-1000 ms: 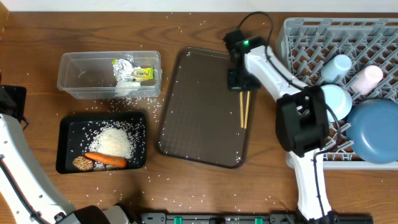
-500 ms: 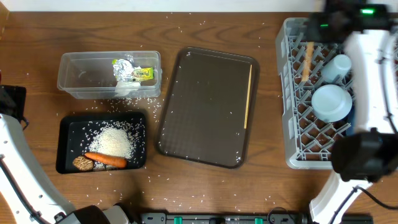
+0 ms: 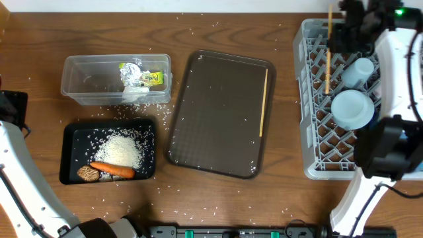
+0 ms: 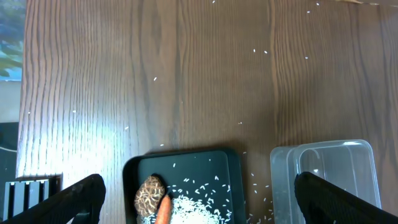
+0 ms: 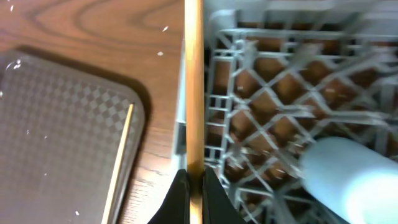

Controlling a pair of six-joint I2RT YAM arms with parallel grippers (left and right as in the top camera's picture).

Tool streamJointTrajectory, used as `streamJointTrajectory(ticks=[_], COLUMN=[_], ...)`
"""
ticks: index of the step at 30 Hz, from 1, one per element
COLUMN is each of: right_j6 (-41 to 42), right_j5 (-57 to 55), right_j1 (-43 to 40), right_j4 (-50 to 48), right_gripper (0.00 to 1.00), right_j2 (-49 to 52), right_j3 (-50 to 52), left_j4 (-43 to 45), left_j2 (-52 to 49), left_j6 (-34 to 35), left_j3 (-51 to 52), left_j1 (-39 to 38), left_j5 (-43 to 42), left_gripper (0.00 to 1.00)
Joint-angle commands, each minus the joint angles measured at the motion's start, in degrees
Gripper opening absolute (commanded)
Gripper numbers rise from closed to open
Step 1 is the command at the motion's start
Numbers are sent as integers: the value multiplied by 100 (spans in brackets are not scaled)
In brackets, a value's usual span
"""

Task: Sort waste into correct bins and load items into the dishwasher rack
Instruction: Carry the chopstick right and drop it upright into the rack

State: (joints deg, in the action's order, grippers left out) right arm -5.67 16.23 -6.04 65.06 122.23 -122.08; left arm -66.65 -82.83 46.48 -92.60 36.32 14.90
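**One chopstick over the rack, its twin waiting on the tray**

The right claw (image 5: pixel 194 183) is pinched shut on a single wooden chopstick (image 5: pixel 194 87), gripping it near the middle so that a good length juts out on both sides. From overhead the stick hangs above the dishwasher rack (image 3: pixel 310 132), just inside the rack's left wall, at the far right corner of the bench.

To do this step well, the stick should probably be lowered along one lattice channel rather than across the pegs. It should be released only once it rests low, since a thin stick could slip through the open grid or roll off. It should also stay apart from the light-blue cup (image 3: pixel 360 69) and the white bowl (image 3: pixel 351 109) beside it.

The second chopstick (image 3: pixel 264 102) lies along the right edge of the brown serving tray (image 3: pixel 211 112), mid-bench, and looks to be the next pick.

The left claw (image 4: pixel 199 196) is spread wide and holds nothing, hovering by the bench's left edge above the black tray (image 3: pixel 73 139) and the clear tub (image 3: pixel 86 82).

The crumpled wrapper (image 3: pixel 139 76) in the tub carries yellow-green print, too small to read. No other writing shows.
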Motion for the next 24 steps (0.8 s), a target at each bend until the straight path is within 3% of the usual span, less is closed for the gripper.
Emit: streamJointTrajectory(ticks=[1,4,8,14,19,22,24], right_j6=[-33,-15,157,378,393,509,894], right_j5=[205,197,-33,-162,389,625,431], right_j1=[195,271,323,350,470,741,981], right_j4=[-15,-13,-2,168,310,323,376], right_gripper=[1,11,48,51,54,62,62], right_j2=[138,205,225,170,-111,-245,-245], right_j3=[31,31,31,24,20,20,22], left_j4=[-17,-17,-17,-17,-17,-17,-17], left_j2=[-13,-13,-13,-13,-13,-13,-13], left_j6=[-11,-11,-11,-11,-11,-11,-11], left_j3=[-31,-31,-31,-31,-31,-31,-31], left_j1=[26,26,26,26,26,26,26], left_j5=[-15,-15,-15,-15,-15,-15,-15], left_gripper=[98,98,98,98,98,98,98])
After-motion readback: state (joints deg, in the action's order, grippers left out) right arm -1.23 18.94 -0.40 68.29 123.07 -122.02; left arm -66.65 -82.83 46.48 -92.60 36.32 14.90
